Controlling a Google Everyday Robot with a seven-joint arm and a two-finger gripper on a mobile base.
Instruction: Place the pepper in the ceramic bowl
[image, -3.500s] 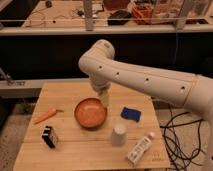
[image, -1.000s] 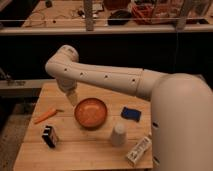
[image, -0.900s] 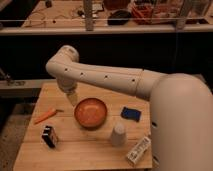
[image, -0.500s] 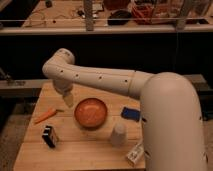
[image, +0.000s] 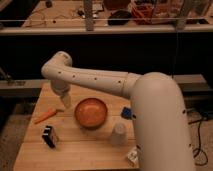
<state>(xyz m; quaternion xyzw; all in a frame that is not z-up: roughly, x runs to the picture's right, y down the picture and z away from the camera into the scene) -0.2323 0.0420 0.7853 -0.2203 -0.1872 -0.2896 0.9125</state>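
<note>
The orange pepper (image: 45, 115) lies on the wooden table (image: 85, 150) at its left side. The reddish-brown ceramic bowl (image: 91, 112) sits in the table's middle and holds nothing. My gripper (image: 65, 102) hangs from the white arm above the table between the pepper and the bowl, just right of the pepper's thick end and a little above it.
A small black box with a white label (image: 49, 136) lies at the front left. A white upturned cup (image: 118, 134) stands right of the bowl. A blue object (image: 127, 113) lies behind the cup. A white packet (image: 133, 156) is at the front right edge.
The arm has swung left from above the bowl toward the pepper, and the gripper has come lower over the table. The pepper and bowl have not moved.
</note>
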